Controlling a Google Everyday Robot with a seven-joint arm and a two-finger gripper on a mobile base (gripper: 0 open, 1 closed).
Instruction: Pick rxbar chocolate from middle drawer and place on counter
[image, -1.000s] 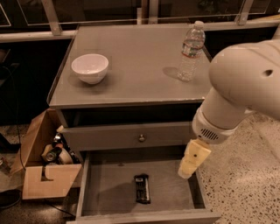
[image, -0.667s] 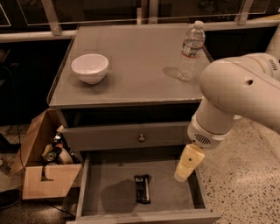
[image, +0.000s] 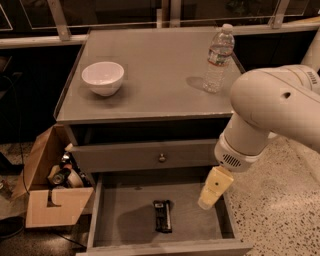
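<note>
The rxbar chocolate (image: 162, 216), a small black bar, lies flat on the floor of the middle drawer (image: 125, 215), which is pulled open, near its front centre. My gripper (image: 212, 192) hangs from the big white arm over the drawer's right side. It is to the right of the bar, above it and apart from it. The counter (image: 160, 95) is the grey cabinet top above.
A white bowl (image: 103, 77) stands on the counter's left and a clear water bottle (image: 218, 58) on its right. A closed drawer front with a brass knob (image: 161, 158) sits above the open drawer. An open cardboard box (image: 50, 200) with clutter stands on the floor to the left.
The arm has moved a little down, bringing the gripper lower over the drawer's right side. The bar has not moved.
</note>
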